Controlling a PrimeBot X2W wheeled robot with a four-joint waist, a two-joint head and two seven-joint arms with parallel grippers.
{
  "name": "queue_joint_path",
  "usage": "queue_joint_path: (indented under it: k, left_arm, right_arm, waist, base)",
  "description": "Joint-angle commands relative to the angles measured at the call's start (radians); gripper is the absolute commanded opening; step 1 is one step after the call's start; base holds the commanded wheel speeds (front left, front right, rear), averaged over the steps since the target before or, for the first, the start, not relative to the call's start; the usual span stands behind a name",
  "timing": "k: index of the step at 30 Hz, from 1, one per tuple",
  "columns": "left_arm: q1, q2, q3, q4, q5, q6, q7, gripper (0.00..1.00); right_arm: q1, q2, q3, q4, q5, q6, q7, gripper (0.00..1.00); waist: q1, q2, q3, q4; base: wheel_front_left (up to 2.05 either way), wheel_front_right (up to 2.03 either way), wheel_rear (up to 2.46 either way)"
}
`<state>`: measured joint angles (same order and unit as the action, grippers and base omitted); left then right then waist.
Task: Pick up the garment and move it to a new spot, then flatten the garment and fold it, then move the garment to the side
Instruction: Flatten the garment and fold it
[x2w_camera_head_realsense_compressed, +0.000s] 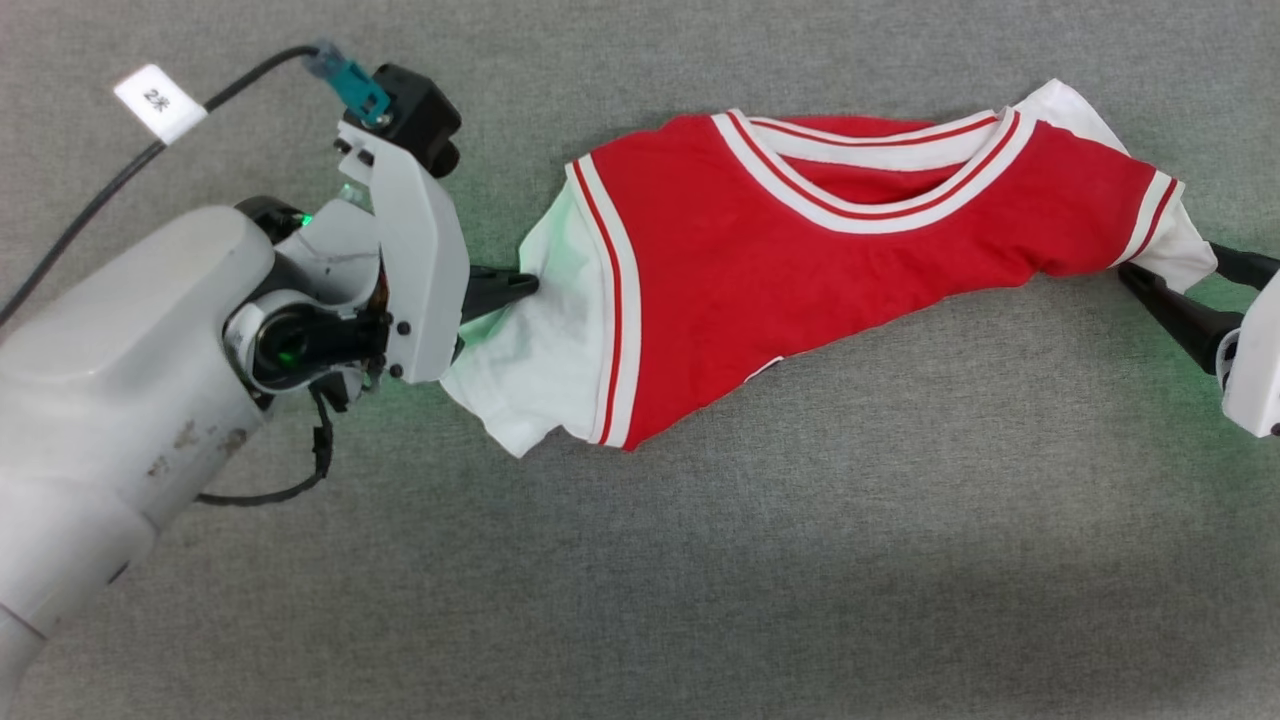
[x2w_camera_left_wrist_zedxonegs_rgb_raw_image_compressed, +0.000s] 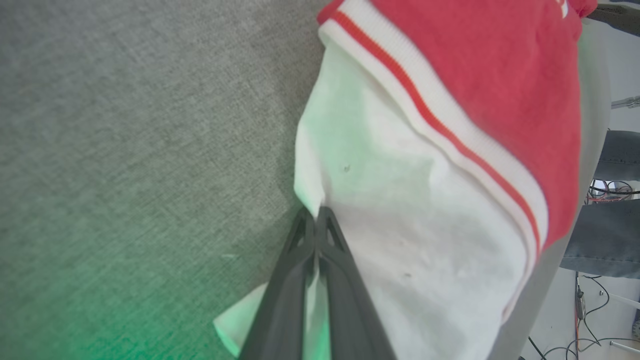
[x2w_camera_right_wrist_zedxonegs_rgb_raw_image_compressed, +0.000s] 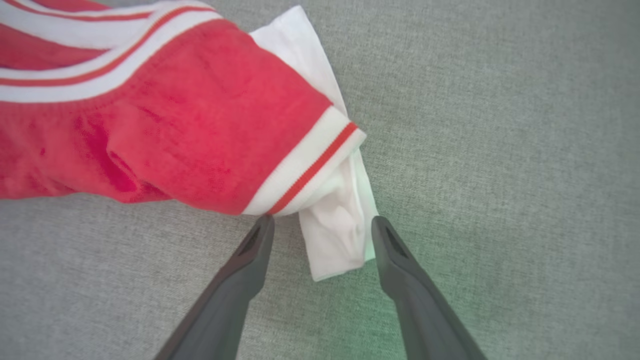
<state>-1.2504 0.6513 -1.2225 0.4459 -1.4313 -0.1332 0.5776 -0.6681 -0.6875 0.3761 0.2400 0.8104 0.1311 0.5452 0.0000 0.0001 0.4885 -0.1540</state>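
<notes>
The garment (x2w_camera_head_realsense_compressed: 800, 270), a red jersey with white sleeves and a white-striped neckline, lies bunched lengthwise across the grey surface. My left gripper (x2w_camera_head_realsense_compressed: 525, 287) is shut on the garment's white left sleeve (x2w_camera_left_wrist_zedxonegs_rgb_raw_image_compressed: 400, 240); the left wrist view shows the two dark fingers pinched together on the sleeve's edge (x2w_camera_left_wrist_zedxonegs_rgb_raw_image_compressed: 315, 215). At the other end my right gripper (x2w_camera_right_wrist_zedxonegs_rgb_raw_image_compressed: 322, 225) stands open, its fingers on either side of the white right sleeve (x2w_camera_right_wrist_zedxonegs_rgb_raw_image_compressed: 337, 225) and not closed on it. The head view shows that gripper (x2w_camera_head_realsense_compressed: 1185, 265) at the sleeve's tip. Any lettering is hidden.
Grey felt-like cloth (x2w_camera_head_realsense_compressed: 700, 580) covers the work surface all round the garment. A black cable (x2w_camera_head_realsense_compressed: 120, 180) with a white tag runs to my left arm at the upper left. Past the surface's edge, the left wrist view shows cables on a floor (x2w_camera_left_wrist_zedxonegs_rgb_raw_image_compressed: 600, 320).
</notes>
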Motion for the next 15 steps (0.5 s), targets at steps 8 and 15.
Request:
queue_joint_path:
  k: [8,15]
  left_arm:
    - [0.01,0.009,-0.035,0.009,-0.014,0.006,-0.012,0.0]
    - [0.018,0.005,-0.042,0.008,-0.035,0.005,-0.027,0.0]
  right_arm:
    - [-0.036,-0.023,0.067,0.035,0.03,-0.001,-0.045,0.0]
    - [-0.059,-0.035,0.106,0.056,0.06,-0.001,-0.088,0.0]
  waist:
    - [0.0,-0.0001,-0.001,-0.004]
    - [0.0,-0.0001,-0.014,0.0]
  base:
    - [0.0,0.0,0.0]
    - [0.0,0.0,0.0]
